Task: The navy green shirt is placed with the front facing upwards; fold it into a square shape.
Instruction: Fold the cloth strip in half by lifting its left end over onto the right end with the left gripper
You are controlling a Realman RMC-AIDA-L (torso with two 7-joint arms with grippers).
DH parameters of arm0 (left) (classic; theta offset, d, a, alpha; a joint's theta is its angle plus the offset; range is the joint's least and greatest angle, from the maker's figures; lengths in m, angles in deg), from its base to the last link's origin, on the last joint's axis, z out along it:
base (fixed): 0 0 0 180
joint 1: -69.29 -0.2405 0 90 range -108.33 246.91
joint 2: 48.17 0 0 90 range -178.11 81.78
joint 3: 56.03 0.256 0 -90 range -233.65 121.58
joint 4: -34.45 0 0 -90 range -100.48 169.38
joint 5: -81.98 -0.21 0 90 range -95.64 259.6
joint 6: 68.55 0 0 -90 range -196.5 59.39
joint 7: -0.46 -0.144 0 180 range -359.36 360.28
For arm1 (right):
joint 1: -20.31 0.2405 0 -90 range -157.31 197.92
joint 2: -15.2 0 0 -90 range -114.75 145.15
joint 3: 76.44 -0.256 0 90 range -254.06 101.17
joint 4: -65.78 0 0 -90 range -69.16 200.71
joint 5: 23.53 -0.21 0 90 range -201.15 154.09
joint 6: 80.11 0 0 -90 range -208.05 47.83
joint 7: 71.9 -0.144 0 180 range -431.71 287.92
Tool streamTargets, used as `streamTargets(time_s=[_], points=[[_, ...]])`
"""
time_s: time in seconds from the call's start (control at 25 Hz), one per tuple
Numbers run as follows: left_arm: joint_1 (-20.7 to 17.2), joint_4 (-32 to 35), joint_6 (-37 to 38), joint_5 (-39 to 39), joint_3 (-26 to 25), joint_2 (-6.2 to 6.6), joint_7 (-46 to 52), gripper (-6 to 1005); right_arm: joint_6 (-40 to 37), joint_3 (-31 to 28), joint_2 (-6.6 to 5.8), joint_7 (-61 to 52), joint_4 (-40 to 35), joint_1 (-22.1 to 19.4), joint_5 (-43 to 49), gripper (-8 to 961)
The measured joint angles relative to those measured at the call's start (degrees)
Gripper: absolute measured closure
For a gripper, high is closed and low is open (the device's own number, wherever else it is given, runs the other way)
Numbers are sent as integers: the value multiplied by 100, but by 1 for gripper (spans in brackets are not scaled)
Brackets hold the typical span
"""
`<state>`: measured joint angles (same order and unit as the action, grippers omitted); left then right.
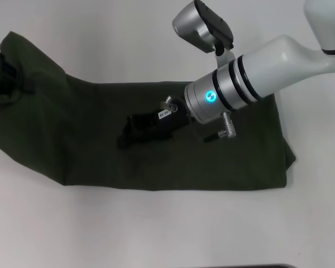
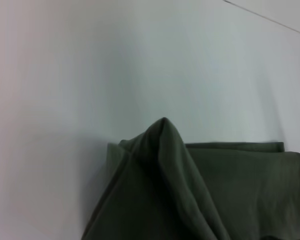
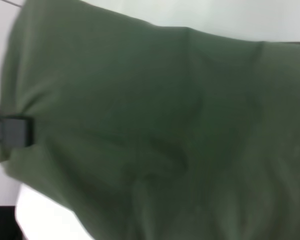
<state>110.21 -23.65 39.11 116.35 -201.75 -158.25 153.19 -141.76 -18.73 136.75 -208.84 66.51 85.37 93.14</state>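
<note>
Right gripper (image 1: 135, 129) hangs low over the middle of the shirt (image 1: 95, 151); whether its fingers are spread I cannot tell. Left gripper (image 1: 1, 71) pinches the shirt's left end, raising a peak of cloth. The shirt lies as a long folded band across the table (image 1: 167, 229). Judging by this, a crosswise fold is in hand: next, carry the left end over toward the right edge.

a plain white table (image 1: 100, 33) fills the scene, its surface smooth and matte, bare along the far side and along the near edge. a thin dark line (image 2: 270, 19) crosses one corner of the surface in the left wrist view. at the very bottom of the head view a narrow dark strip (image 1: 268, 266) shows at the table's near edge; what it is cannot be told.
</note>
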Motion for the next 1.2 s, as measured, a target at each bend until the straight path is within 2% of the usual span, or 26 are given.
streamTargets(time_s=[0.36,0.68,0.92,1.04,1.2], points=[[175,-9,60,263,21,-52,-4,888,394,8,0,-17,152,-25,17,943],[195,-14,65,434,26,-56,0,887,484,21,-2,-42,112,-47,46,943],[136,-149,108,499,7,-57,9,887,557,41,-48,-256,-97,-151,161,943],[126,-156,116,541,2,-54,10,887,240,25,-75,-275,-309,-287,147,943],[124,-158,126,543,8,-52,16,887,-606,-2,-121,-288,-1173,-765,65,944]])
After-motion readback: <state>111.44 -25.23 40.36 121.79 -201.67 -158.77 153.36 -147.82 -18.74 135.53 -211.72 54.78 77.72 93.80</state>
